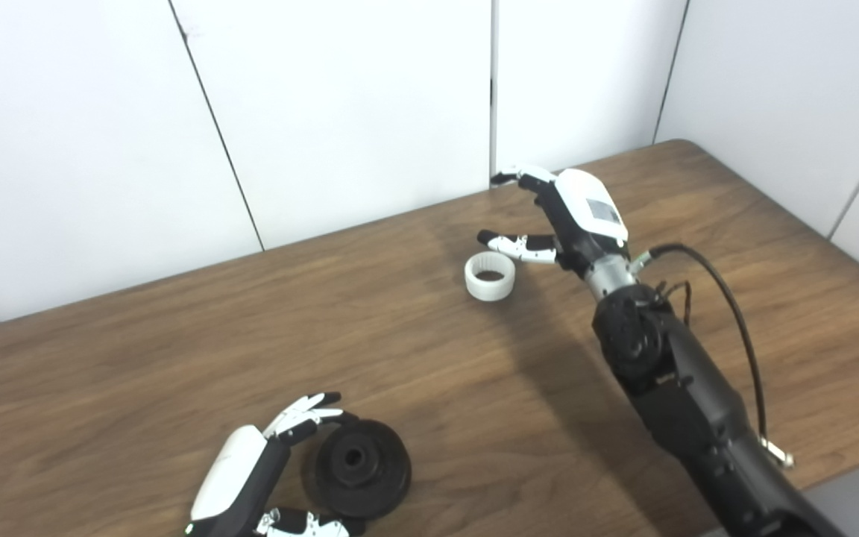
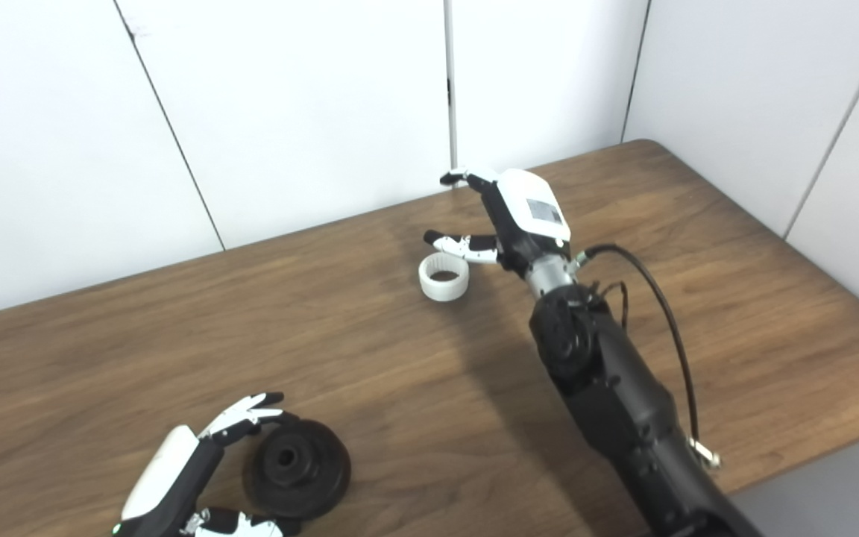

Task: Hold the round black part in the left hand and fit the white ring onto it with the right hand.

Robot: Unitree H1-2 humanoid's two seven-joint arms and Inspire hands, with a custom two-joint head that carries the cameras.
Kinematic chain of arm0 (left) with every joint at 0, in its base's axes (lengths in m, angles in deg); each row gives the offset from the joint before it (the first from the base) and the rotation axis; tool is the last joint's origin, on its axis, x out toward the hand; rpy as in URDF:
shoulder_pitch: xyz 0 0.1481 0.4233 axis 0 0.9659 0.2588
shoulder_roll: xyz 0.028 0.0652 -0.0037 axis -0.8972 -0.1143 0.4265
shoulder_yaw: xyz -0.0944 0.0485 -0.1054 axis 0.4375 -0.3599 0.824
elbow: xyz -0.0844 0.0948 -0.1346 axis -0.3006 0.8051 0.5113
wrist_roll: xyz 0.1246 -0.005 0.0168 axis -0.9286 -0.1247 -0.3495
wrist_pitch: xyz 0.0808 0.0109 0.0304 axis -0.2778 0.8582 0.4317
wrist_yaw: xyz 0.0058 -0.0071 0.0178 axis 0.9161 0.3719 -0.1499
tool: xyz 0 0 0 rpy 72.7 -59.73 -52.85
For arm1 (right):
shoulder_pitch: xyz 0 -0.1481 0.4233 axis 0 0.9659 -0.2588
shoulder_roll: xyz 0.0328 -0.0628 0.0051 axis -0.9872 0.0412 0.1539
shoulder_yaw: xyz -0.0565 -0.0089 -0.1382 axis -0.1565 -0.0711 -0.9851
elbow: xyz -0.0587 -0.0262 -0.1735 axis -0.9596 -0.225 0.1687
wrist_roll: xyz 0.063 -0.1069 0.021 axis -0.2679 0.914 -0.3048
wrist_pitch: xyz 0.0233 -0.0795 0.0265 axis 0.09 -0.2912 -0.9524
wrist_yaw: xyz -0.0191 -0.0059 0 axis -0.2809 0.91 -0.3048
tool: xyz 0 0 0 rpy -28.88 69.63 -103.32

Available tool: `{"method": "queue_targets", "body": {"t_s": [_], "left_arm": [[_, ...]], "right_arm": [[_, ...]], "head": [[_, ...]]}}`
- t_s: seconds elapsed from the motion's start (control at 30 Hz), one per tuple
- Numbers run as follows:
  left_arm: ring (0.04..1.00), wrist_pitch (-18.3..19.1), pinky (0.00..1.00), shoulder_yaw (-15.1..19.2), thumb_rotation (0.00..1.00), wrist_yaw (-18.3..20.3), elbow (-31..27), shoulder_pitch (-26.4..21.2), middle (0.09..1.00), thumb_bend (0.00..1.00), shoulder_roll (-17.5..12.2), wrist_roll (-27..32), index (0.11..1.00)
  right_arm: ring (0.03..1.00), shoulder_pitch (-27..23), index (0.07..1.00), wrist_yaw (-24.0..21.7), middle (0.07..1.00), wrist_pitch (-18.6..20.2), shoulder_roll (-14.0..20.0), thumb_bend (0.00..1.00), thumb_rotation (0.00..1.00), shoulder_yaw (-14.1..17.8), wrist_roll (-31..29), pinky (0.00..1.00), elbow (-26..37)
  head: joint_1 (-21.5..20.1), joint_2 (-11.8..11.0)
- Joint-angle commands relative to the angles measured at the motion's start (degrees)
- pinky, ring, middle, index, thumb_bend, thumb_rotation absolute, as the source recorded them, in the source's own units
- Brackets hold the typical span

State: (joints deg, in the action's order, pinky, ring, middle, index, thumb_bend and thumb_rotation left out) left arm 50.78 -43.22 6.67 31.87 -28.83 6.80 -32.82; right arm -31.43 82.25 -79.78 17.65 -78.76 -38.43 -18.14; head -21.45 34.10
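Ring, left eye view: white, ribbed inside, flat on the table near the far edge, with the right hand just beside it, fingers spread, thumb over its rim, holding nothing; it looks light, rigid and thin-walled, so a gentle pinch across the outer wall should serve. Right eye view: black part lies flat at the near edge, hub hole up, left hand cupped around its left side, fingers apart and gripping the rim; probably denser, stiff, best gripped across the rim.
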Motion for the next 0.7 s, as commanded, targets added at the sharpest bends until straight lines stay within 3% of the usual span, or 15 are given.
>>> {"method": "queue_targets", "body": {"t_s": [0.0,0.1,0.3,0.67], "left_arm": [[0.927,1.1,0.77,-0.1,0.07,1.6,0.5,0.1,0.896,0.52,-0.3,-0.5,0.491],[0.932,1.4,0.77,-0.1,0.07,1.8,0.2,0.0,0.9,0.52,-0.2,-0.6,0.491],[0.934,1.7,0.77,0.1,0.07,1.9,0.1,0.0,0.901,0.52,-0.1,-0.6,0.492],[0.923,1.6,0.76,0.5,0.07,1.9,0.0,0.1,0.896,0.52,0.3,-0.9,0.492]], "right_arm": [[0.91,-3.9,0.86,-2.0,0.912,-1.0,2.3,0.65,0.53,-1.2,0.5,0.76,-0.4],[0.966,-5.3,0.92,-6.0,0.958,0.3,4.2,0.8,0.65,-3.1,0.3,0.85,-2.5],[1.0,-7.6,0.954,-12.0,0.999,0.6,7.3,0.97,0.7,-5.8,0.0,0.91,-6.5],[1.0,-8.8,0.903,-17.7,1.0,0.1,10.0,1.0,0.72,-9.2,-0.6,0.95,-10.3]], "head": [[0.1,0.1],[0.4,0.2],[0.9,0.4],[1.4,0.6]]}}
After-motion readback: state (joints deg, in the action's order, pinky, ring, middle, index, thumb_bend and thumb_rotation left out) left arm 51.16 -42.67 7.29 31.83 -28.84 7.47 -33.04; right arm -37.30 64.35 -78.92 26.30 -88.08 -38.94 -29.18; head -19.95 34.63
